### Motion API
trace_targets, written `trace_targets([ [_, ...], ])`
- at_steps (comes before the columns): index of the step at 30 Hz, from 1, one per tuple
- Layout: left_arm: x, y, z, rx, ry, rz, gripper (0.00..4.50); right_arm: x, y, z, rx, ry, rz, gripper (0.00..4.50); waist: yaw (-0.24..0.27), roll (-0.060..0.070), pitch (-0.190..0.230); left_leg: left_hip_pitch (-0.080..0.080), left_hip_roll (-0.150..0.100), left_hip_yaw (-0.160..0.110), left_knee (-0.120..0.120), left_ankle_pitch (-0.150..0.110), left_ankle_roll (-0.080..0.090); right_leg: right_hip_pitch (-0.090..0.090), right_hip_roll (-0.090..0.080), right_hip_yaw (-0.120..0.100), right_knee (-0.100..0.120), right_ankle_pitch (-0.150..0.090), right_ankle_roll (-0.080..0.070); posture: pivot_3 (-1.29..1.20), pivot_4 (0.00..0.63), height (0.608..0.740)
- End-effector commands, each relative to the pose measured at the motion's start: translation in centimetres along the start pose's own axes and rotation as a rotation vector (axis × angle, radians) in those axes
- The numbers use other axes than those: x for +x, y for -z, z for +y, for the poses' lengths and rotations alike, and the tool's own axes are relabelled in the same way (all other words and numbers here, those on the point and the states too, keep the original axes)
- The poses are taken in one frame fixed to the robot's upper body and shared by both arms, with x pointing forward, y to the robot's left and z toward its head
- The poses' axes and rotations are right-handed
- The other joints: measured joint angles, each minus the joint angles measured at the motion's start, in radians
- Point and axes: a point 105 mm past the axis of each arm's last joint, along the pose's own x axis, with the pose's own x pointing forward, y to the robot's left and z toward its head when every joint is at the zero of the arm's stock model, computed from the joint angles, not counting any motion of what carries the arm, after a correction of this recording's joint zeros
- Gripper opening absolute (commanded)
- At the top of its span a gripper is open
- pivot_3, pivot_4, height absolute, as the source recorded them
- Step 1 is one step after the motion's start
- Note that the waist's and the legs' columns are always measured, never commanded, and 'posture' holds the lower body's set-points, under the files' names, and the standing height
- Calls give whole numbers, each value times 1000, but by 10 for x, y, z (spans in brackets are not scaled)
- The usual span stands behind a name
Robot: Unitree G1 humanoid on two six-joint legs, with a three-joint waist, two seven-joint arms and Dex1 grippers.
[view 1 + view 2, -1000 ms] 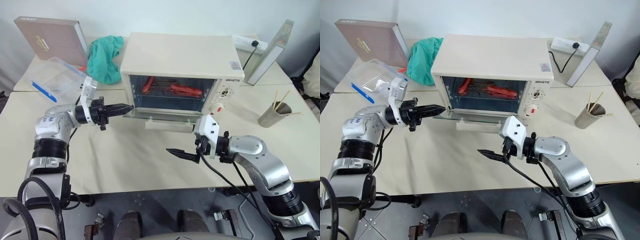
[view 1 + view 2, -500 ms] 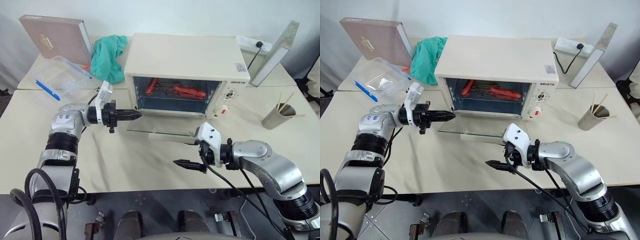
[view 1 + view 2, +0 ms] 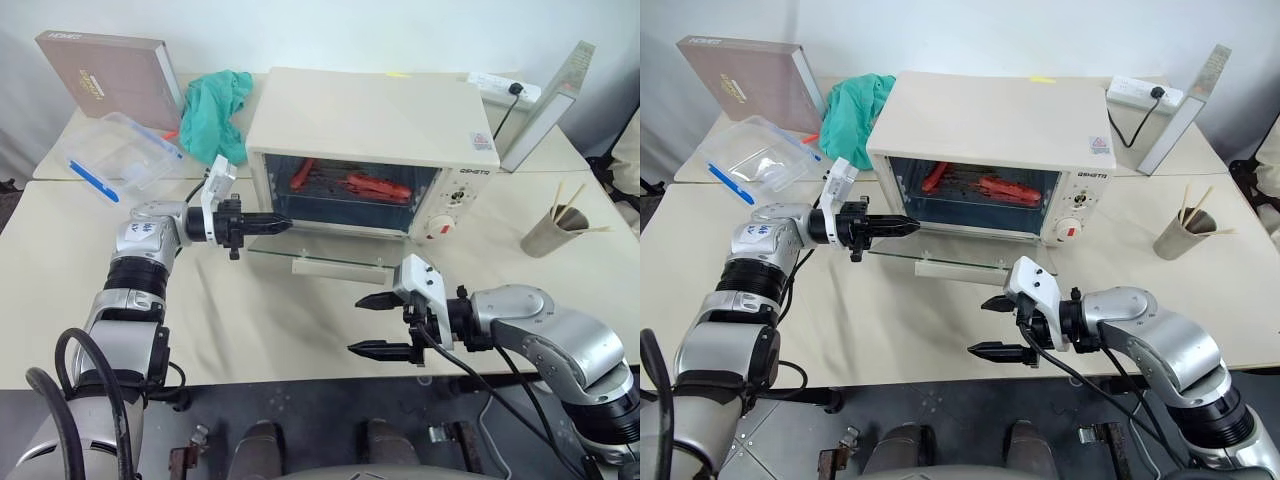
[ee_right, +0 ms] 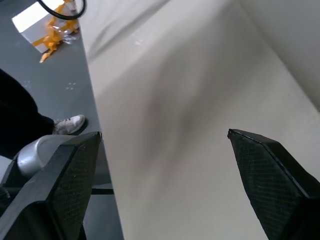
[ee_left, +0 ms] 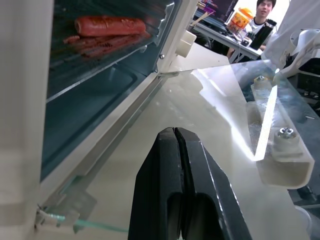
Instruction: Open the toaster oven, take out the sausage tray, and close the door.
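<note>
Toaster oven (image 3: 372,130) sits mid-counter (image 3: 250,330), glass door (image 3: 318,250) only partly open and not yet level, bar handle (image 3: 336,265) at its front edge. Sausage tray (image 3: 345,184) sits inside on the rack, red sausages visible, nothing touching it.

Left pincer (image 3: 283,226) closed, holding nothing, tips pointing sideways at the oven's left front corner, just above the open door. Right pincer (image 3: 368,325) spread wide, empty, hovering over the counter in front of the door, well short of the cavity.

Step in hand, as I judge it: finish opening the door by pushing it down flat. For the tray after that, the wide-open right pincer looks best placed: bring it up over the door, level with the tray rim, go straight in and clamp the front lip, then pull out flat so the sausages don't roll. Keep the wrist clear of the glass and don't lean on the door. Left pincer is of use closed as it is, to press the door down; it could later lift the handle to close.

Writing: small dark brand lettering on the oven's control panel above the knobs, too small to read. Brown box (image 3: 108,76) at back left has light lettering on its top edge, unreadable. Small sticker on the oven top, right corner, not legible.
</note>
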Motion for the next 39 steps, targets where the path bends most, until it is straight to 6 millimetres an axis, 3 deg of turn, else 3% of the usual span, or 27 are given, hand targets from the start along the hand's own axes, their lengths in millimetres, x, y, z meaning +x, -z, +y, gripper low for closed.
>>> trace_targets([
  [1, 2, -9, 0, 31, 7, -22, 7, -10, 9, -4, 0, 42, 18, 4241, 3, 0, 0, 0, 0, 0, 0, 0, 0, 0, 0, 0, 0, 0, 0, 0, 150, 740],
  [4, 2, -7, -2, 25, 17, -14, 7, -19, 13, 3, -5, 22, 30, 4241, 4, -1, 0, 0, 0, 0, 0, 0, 0, 0, 0, 0, 0, 0, 0, 0, 150, 740],
  [11, 3, 9, -6, -3, 45, 69, 7, -52, 0, 29, -58, -72, 15, 4241, 13, -1, 1, 0, 0, 0, 1, 0, 0, 0, 0, 0, 0, 0, 0, 0, 150, 740],
  [16, 2, 35, -6, -25, 36, 223, 7, -82, -22, 24, -94, -20, 7, 4241, 22, -2, 1, 0, 0, 0, 1, 0, 0, 1, 0, 0, 0, 0, 0, 0, 150, 740],
  [19, 2, 41, -6, -15, 36, 261, 7, -86, -39, 18, -131, 26, -42, 4241, 22, -2, 1, 0, 0, 0, 2, 0, 0, 1, 0, 0, 0, 1, 0, 0, 150, 740],
  [25, 5, 47, -4, 9, 17, 271, 7, -69, -66, -9, -210, 189, -107, 4241, 24, -2, 1, 0, 0, 0, 3, 0, 0, 1, 0, 0, 1, 1, 0, 0, 150, 740],
  [29, 3, 55, -9, 26, 30, 306, 7, -35, -76, -36, -305, 353, -23, 4241, 19, -2, 1, 1, 0, 0, 3, 0, 0, 1, 0, 0, 2, 1, 0, 0, 150, 740],
  [31, 1, 51, -11, 26, 26, 263, 7, -19, -82, -45, -404, 416, 5, 4241, 16, -2, 1, 0, 0, 0, 3, 0, 0, 0, 0, 1, 3, 1, 0, 0, 150, 740],
  [34, -2, 39, -11, 36, -3, 154, 7, -4, -82, -75, -530, 612, 99, 4241, 10, -2, 1, 0, 0, 0, 3, 0, 0, -1, -1, 1, 4, 1, 0, 0, 150, 740],
  [39, -13, 22, -17, 73, -28, -15, 7, 7, -88, -104, -697, 805, 176, 4241, -2, -2, 1, -2, 0, 0, 3, 0, 0, -3, -2, 0, 5, 1, 0, 0, 150, 740],
])
